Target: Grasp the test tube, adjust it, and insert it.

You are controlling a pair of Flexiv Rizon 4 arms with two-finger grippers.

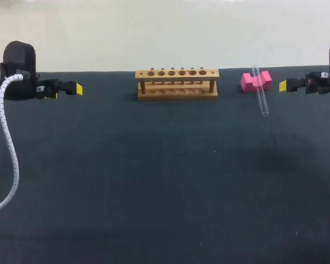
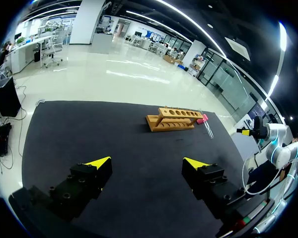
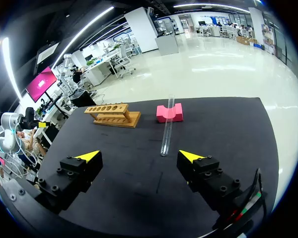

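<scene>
While the left gripper [image 2: 146, 162] at nine o'clock and the right gripper [image 3: 139, 156] at three o'clock hang spread and empty, the test tube [image 1: 260, 93] rests across the pink block [image 1: 246, 82], at three o'clock from the wooden rack [image 1: 177, 83].

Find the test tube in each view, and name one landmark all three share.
Head view: test tube lies right of the wooden rack, far end on the pink block.
Left wrist view: far ahead of the left claw, beside the pink block past the rack.
Right wrist view: ahead of the right claw, running from the pink block toward it.
Shared landmark: the pink block.
</scene>
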